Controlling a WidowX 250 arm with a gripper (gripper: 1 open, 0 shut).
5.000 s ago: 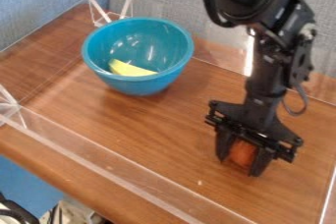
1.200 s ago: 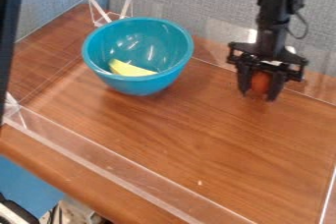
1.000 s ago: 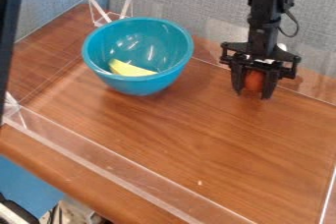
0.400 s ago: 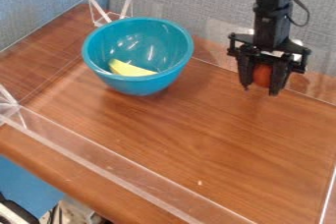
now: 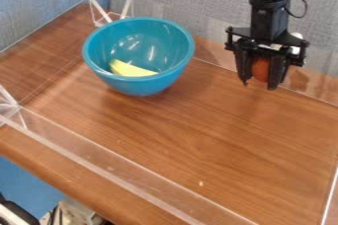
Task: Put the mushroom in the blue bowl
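The mushroom [image 5: 263,69] shows as a reddish-brown spot between the black fingers of my gripper [image 5: 263,74], which is shut on it and holds it above the wooden table at the right. The blue bowl [image 5: 138,55] stands on the table to the left, well apart from the gripper. A flat yellow piece [image 5: 129,69] lies inside the bowl. Most of the mushroom is hidden by the fingers.
A clear acrylic wall [image 5: 158,180] runs along the front edge of the wooden table [image 5: 172,130], with more clear panels at the back left corner [image 5: 103,12] and on the right. A grey-blue wall stands behind.
Over the last second the gripper, still shut on the mushroom, has shifted slightly up and sideways at the right of the table. Five seconds ago it was low near the front right.
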